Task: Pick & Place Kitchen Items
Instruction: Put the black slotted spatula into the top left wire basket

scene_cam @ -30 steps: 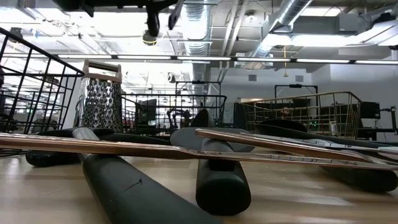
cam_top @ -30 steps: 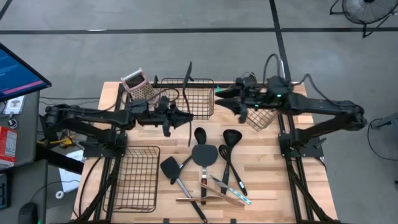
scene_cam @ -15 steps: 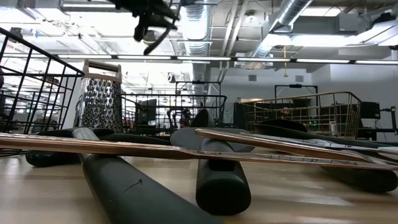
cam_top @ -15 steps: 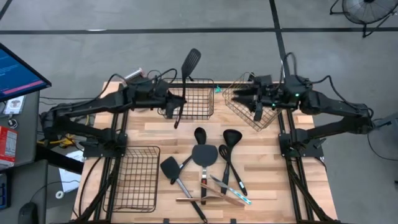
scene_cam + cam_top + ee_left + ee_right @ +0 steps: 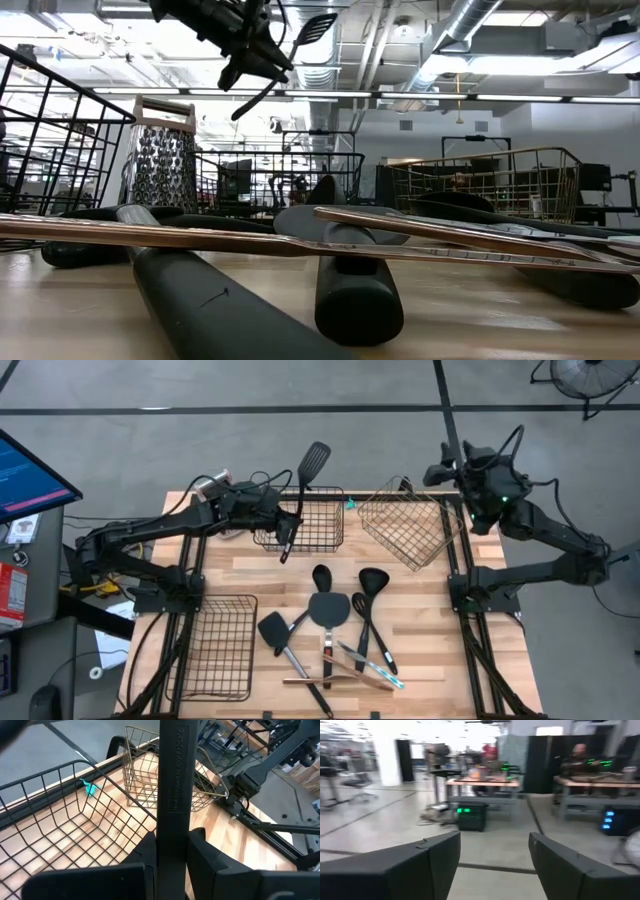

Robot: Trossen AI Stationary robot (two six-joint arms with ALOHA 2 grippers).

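My left gripper [image 5: 287,522] is shut on a black slotted spatula [image 5: 313,460] high over the black wire basket [image 5: 318,525] at the table's far edge. It also shows at the top of the low view [image 5: 250,50]. My right gripper [image 5: 443,467] is open and empty, raised past the far right corner, beyond the gold wire basket [image 5: 405,530]. Its wrist view [image 5: 492,860] sees only the room. Several black ladles, spoons and spatulas and thin tools [image 5: 335,630] lie flat on the table's near middle. My left gripper pinches the spatula's handle [image 5: 172,827] between its two fingers [image 5: 146,851], nearer the handle's free end than the head. The fingers come about level from the table's left and lie across the handle. The spatula is lifted clear, tilted, with its slotted head [image 5: 315,25] up and its handle end [image 5: 240,112] down.
A metal box grater [image 5: 160,165] stands at the far left corner, under my left arm. A second black wire basket [image 5: 215,645] lies at the near left. A small teal thing [image 5: 90,787] sits by the far basket's rim. Bare wood shows between the baskets and the utensils.
My left gripper has carried the spatula toward the table's far edge and down, over the black basket; the spatula has turned so its slotted head shows flat and has tipped. My right gripper has drawn back from over the gold basket toward the far right corner and has tipped upward.
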